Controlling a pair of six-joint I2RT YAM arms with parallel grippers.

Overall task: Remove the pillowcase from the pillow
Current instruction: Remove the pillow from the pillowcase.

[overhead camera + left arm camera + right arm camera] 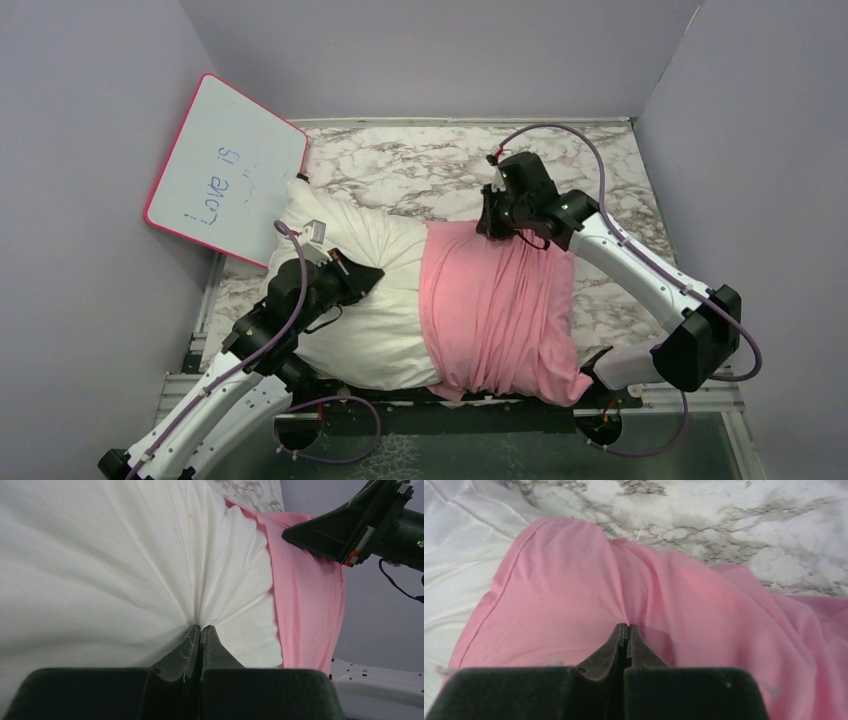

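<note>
Marble table [400, 160]: left tool [200, 628] clenched on pillow [370, 335], right tool [627, 626] on pillowcase [500, 310], maybe half-off.

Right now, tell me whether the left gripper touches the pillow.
Touching. Left wrist view: left gripper shut on pillow, folds radiating from its tips.
</note>
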